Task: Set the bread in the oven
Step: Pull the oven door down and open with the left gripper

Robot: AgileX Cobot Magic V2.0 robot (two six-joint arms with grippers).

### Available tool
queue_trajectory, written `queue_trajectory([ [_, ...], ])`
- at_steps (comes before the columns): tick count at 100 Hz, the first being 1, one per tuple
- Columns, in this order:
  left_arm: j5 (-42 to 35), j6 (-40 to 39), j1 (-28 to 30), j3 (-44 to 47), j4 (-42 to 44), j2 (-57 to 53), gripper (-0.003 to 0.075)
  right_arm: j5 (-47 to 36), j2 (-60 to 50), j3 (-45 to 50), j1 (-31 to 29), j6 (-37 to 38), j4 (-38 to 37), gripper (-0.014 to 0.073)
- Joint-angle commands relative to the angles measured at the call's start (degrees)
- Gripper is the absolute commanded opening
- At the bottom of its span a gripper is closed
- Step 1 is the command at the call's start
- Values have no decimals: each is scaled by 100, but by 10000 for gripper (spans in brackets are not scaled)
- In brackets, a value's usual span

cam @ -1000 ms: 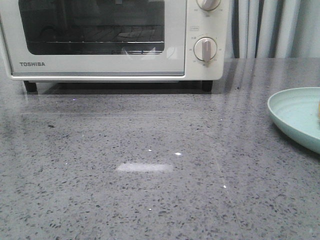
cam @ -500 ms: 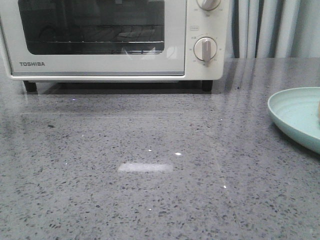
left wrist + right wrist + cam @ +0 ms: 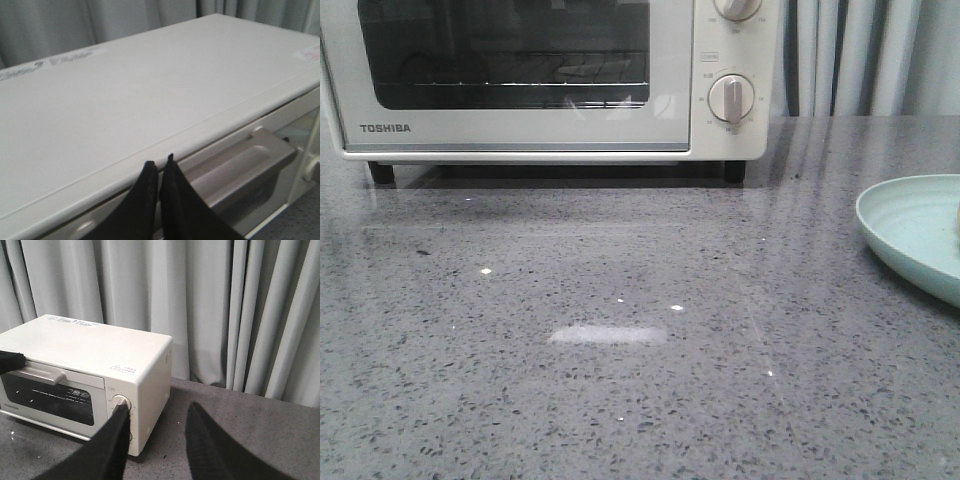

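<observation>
The white Toshiba oven (image 3: 670,100) stands at the back left of the table with its glass door closed. Only a pale-yellow sliver of the bread (image 3: 957,222) shows, on the pale green plate (image 3: 905,235) at the front view's right edge. My left gripper (image 3: 160,162) is shut and empty. Its tips are at the oven's top front edge (image 3: 150,90), just above the grey door handle (image 3: 240,165). My right gripper (image 3: 157,410) is open and empty, held high to the right of the oven (image 3: 90,347). Neither gripper shows in the front view.
The grey speckled table (image 3: 620,350) stretches in front of the oven. Two round knobs (image 3: 730,98) sit on the oven's right side. Grey curtains (image 3: 225,310) hang behind the table. The left arm's finger (image 3: 10,360) shows by the oven's handle (image 3: 42,374) in the right wrist view.
The reflections in the oven's glass and on the table top have shifted slightly. The oven and plate have stayed in place.
</observation>
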Motion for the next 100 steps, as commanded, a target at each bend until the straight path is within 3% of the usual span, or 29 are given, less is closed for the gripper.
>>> queue_trajectory([
  [1, 333, 26, 4, -163, -316, 34, -20, -394, 76, -186, 12, -58, 5, 234],
  [27, 391, -6, -7, 29, -316, -42, -20, -405, 76, -186, 12, -58, 5, 234],
  [63, 576, -6, -7, 1465, -316, -766, -20, -462, 76, -186, 12, -58, 30, 234],
  [80, 735, -45, -141, 2374, -316, -1678, -20, -316, 76, -186, 12, -58, 42, 234],
  [100, 511, -647, -659, 2919, -316, -3342, -20, -9, 76, -186, 12, -58, 42, 234],
])
